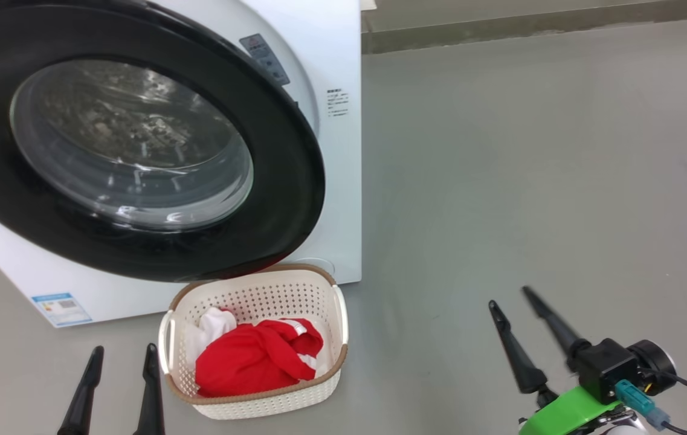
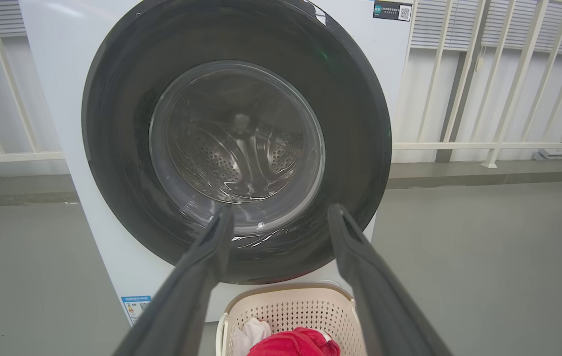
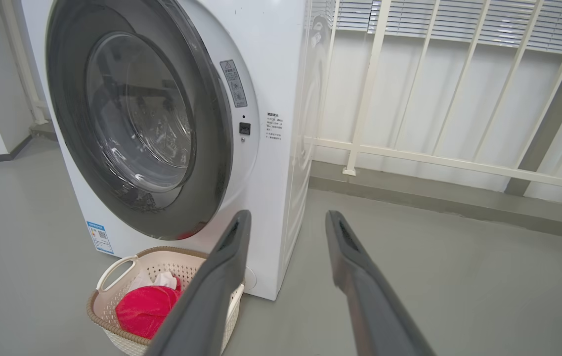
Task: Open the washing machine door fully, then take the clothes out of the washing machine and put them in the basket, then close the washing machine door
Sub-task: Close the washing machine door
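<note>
**Door** (image 1: 289,181): You have it standing ajar at the front of the machine (image 1: 334,60), black rim facing out. You can tell from these views that it is not latched. Through its glass bowl (image 1: 132,145) you see the perforated drum (image 2: 231,153).

**Clothes** (image 1: 252,356): Your red bundle with white parts lies inside the basket (image 1: 270,299), heaped below its rim. A white piece sits at the far-left side of the heap.

**Basket**: It is upright on the floor (image 1: 530,151), just in front of the machine's foot and under the door's lower rim. The brown rim and side handles are in plain sight.

**Machine**: You find it on the floor near the floor's far edge, where a low kerb and a white railing (image 3: 434,160) run. A blue sticker (image 1: 60,308) marks its lower front corner.

**Left claw** (image 1: 124,348): Your left claw hangs over the floor just left of the basket. Its fingers are spread apart with nothing between them. In its wrist view they point at the door's lower rim.

**Right claw** (image 1: 509,297): Your right claw is over bare floor, well apart from the basket on the right. Its fingers are parted and it holds nothing.
</note>
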Available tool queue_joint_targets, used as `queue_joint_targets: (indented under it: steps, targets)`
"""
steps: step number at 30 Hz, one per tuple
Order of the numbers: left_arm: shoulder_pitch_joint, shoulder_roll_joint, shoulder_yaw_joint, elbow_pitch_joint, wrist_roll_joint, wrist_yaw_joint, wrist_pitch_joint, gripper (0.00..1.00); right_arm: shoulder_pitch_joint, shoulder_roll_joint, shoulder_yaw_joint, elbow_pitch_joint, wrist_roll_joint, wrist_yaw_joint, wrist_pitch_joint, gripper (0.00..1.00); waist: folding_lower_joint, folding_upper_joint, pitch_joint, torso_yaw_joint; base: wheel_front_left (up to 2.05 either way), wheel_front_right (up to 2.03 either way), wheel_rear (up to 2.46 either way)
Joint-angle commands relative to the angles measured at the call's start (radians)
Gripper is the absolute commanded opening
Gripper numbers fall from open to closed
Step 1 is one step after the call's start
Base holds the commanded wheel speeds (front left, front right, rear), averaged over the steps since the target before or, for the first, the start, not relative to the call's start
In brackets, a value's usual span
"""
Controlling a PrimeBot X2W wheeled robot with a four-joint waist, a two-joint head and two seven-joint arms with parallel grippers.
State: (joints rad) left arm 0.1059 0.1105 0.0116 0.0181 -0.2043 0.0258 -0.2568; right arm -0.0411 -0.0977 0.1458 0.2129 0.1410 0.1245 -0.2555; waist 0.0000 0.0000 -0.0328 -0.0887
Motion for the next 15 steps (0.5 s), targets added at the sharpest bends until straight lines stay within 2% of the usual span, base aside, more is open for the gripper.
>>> queue_joint_targets:
  steps: [1, 15]
  targets:
    - [-0.026, 0.007, 0.036, -0.024, 0.007, -0.005, -0.005, 1.00, -0.033, -0.013, 0.026, -0.018, 0.003, 0.006, -0.006, 0.00, 0.0000, 0.0000, 0.004, 0.009, 0.00, 0.00, 0.00]
    - [-0.057, -0.012, 0.051, -0.078, 0.014, -0.027, -0.005, 1.00, -0.226, -0.023, 0.149, 0.094, 0.060, 0.006, -0.006, 0.00, 0.0000, 0.0000, 0.056, 0.125, 0.00, 0.00, 0.00]
